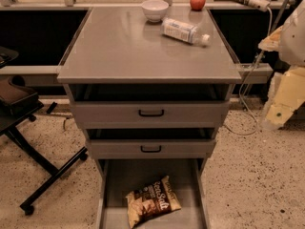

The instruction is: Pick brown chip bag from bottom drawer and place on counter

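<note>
The brown chip bag (pixel 153 202) lies flat on the grey floor of the open bottom drawer (pixel 119 185), slightly right of its middle, with its tan end toward the front. The counter (pixel 119 46) is the wide grey top of the cabinet. My arm comes in at the right edge of the view. The gripper (pixel 282 109) hangs there beside the cabinet a little higher than the counter top, well above and right of the bag and touching nothing.
On the counter's far end stand a white bowl (pixel 155 9), a red apple (pixel 197 1) and a clear plastic bottle (pixel 185 31) lying on its side. Two shallower drawers with black handles (pixel 151 112) are above the bottom drawer. A black chair base (pixel 43 175) stands at the left.
</note>
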You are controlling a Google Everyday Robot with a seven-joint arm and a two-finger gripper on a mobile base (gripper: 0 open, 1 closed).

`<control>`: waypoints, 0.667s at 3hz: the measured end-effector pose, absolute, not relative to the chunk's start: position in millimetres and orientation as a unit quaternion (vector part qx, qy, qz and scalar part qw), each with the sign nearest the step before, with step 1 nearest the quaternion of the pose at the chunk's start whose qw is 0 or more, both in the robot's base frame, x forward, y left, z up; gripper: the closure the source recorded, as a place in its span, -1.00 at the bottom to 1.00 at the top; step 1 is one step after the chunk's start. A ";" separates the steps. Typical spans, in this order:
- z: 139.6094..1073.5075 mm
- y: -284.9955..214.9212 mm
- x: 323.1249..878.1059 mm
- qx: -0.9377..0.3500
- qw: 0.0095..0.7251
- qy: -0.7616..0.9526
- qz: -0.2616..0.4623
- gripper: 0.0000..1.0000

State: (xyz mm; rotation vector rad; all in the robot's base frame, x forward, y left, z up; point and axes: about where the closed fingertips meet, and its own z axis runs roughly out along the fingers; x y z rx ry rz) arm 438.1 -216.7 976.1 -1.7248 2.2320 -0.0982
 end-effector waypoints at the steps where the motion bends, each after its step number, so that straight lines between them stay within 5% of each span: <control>1: 977.1 -216.1 437.9 -0.602 0.165 0.781 -0.037 -1.00; 2: 956.2 -217.0 428.9 -0.582 0.183 0.792 -0.028 -1.00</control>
